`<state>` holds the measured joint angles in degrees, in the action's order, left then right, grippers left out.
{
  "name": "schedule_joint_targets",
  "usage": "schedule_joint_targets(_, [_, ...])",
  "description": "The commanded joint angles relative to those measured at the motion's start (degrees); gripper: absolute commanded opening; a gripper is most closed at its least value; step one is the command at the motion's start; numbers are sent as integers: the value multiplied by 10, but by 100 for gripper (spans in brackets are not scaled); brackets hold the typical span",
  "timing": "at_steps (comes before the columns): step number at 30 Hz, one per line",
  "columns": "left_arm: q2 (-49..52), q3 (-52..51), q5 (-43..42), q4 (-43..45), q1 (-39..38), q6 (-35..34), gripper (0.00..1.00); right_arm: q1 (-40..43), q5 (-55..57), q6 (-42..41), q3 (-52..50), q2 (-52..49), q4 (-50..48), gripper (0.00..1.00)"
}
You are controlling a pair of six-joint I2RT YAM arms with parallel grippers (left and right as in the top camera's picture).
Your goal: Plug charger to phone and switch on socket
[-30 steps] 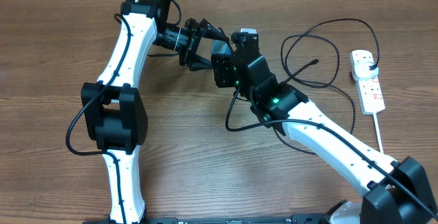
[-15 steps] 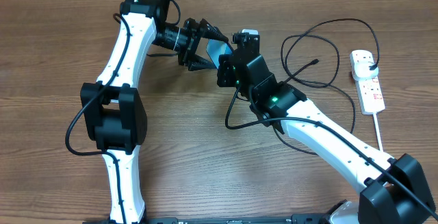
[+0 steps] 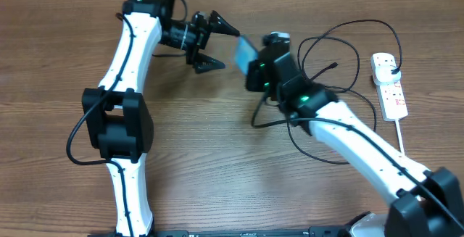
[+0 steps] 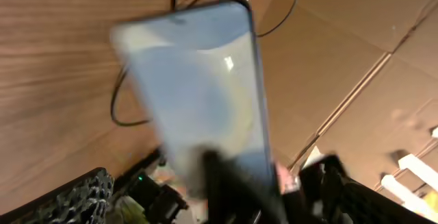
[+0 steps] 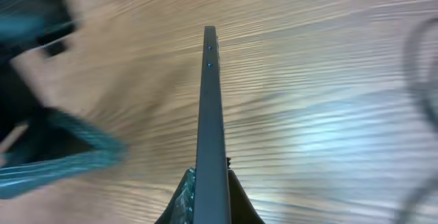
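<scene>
Right jaws clamp the phone (image 5: pixel 209 114) edge-on; left jaws stand spread.

Blue-screened phone (image 3: pixel 245 50) aloft, tilted on edge; black charger (image 3: pixel 333 67) in loose loops beside the white socket (image 3: pixel 390 89).

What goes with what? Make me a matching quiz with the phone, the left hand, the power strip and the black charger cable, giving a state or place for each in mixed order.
Things:
1 phone
2 left hand
3 power strip
4 charger cable

States or places:
A open, holding nothing
B lying in loose loops on the table
C clamped edge-on in the right hand
D flat near the table's right edge

Pairs: 1-C; 2-A; 3-D; 4-B
</scene>
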<state>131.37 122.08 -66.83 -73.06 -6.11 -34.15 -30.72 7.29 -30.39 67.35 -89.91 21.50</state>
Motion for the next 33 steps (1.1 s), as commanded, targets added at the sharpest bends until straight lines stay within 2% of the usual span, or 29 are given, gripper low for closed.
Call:
schedule_joint_targets(1, [-9,40,29,-32,30,78,100,54,4,2,10,97,36,4])
schedule_joint_targets(4, [-33,62,113,-95,44,127,100,104,-2,-26,10,152,102,4])
schedule_joint_targets(8, [-104,63,262,-171,51,165,100,179,-79,-44,7,212,191,4])
schedule_joint_targets(12, [-196,63,379,-191,45,183,96,240,-176,-54,-36,250,193,4])
schedule_joint_targets(16, [-290,57,464,-203,43,183,93,283,-296,-126,-128,277,101,4])
schedule_joint_targets(17, [-322,45,476,-202,43,183,92,294,-355,-164,-169,278,37,4])
schedule_joint_targets(21, [-402,-17,502,-185,44,172,93,301,-473,-288,-269,264,-172,4])
schedule_joint_targets(24, [-479,-136,509,-134,44,134,94,292,-522,-424,-341,232,-371,4])
schedule_joint_targets(26, [-525,-226,509,-86,44,98,96,284,-528,-466,-353,216,-419,4])
schedule_joint_targets(28, [-576,-343,496,-2,44,38,100,272,-528,-478,-355,198,-440,4])
schedule_joint_targets(30, [-615,-458,433,114,44,-36,100,257,-528,-491,-355,180,-454,4])
schedule_joint_targets(32, [-632,-583,320,279,44,-134,100,241,-522,-528,-355,163,-454,4])
schedule_joint_targets(33, [-629,-619,283,335,43,-174,100,235,-517,-537,-355,159,-454,4])
